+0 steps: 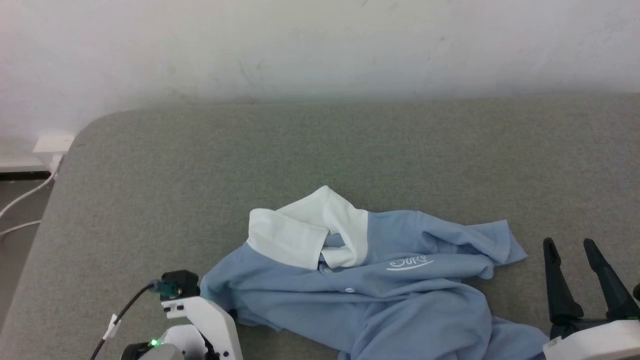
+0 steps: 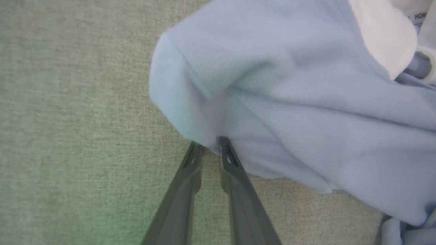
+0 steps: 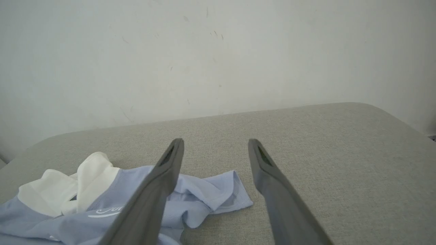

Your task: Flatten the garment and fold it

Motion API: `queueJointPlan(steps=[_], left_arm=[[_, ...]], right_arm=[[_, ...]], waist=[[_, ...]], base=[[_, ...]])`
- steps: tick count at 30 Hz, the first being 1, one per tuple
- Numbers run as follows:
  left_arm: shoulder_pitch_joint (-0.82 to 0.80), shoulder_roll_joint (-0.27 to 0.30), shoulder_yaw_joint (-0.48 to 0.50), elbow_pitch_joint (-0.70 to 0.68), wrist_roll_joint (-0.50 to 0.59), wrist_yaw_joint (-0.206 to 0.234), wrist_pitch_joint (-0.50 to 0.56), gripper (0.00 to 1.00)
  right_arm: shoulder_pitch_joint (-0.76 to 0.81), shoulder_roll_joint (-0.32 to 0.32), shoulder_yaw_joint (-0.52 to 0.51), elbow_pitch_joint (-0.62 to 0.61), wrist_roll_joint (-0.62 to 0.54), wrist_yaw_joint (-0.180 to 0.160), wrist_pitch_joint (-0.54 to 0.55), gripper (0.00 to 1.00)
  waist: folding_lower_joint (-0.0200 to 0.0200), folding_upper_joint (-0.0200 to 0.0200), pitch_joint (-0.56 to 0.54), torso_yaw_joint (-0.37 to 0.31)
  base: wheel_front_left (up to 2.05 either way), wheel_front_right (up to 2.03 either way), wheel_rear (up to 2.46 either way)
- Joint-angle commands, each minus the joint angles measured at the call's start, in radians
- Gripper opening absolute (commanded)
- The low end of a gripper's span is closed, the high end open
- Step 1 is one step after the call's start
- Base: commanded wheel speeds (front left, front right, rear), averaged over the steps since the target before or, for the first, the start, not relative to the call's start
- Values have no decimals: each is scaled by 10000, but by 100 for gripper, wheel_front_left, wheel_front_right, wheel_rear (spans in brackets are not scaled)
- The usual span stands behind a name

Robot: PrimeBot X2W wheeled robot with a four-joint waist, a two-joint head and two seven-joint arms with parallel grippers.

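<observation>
Two tools differed: the left tool (image 2: 209, 143) stood narrowly parted, tips against a blue fold of the shirt (image 1: 380, 295), a grip impossible to confirm; the right tool (image 1: 568, 242) gaped wide, empty, near its right end. Pulling on so thin a bite could slip or bunch the cloth. Crumpled on the worktop (image 1: 300, 150), its long axis seemingly ran left to right, collar leftward

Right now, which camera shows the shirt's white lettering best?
Head view: the lettering lies whole there. Right wrist view: partly hidden behind the right gripper. Left wrist view: the shirt's plain blue cloth.
</observation>
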Motion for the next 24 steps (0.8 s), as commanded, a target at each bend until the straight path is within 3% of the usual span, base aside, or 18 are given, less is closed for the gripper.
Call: queueJointPlan(steps=[1,3,5,11,15,18,24], left_arm=[[98,-225,-377,379,-57,-198,470,0],[46,-264,-426,531,-90,-299,567,0],[-64,-130,-224,575,119,-87,64,0],[-682,1007,528,-453,1548,1422,-1915,0],[-1346,1485,106,-2066,2800,2045,-2127,0],[-1679,1200,-883,-3132,3438,1829,-1603,0],[-1599,-267,-3207,-3373,3811,676,-406,0]], right_arm=[[-117,29,12,30,85,-9,-7,100],[-90,29,-6,48,122,-9,5,100],[-49,29,-55,70,163,-9,13,100],[66,30,-179,95,283,-9,3,100],[80,30,-152,106,295,-9,58,100],[42,30,-115,77,284,-9,104,100],[-6,30,-68,62,330,-9,171,100]], waist=[[1,0,-33,-68],[1,0,-54,-99],[1,0,-76,-112],[1,0,-167,0],[1,0,-227,43],[1,0,-229,27],[1,0,-146,-42]], base=[[0,0,0],[0,0,0],[0,0,0],[0,0,0],[0,0,0],[0,0,0],[0,0,0]])
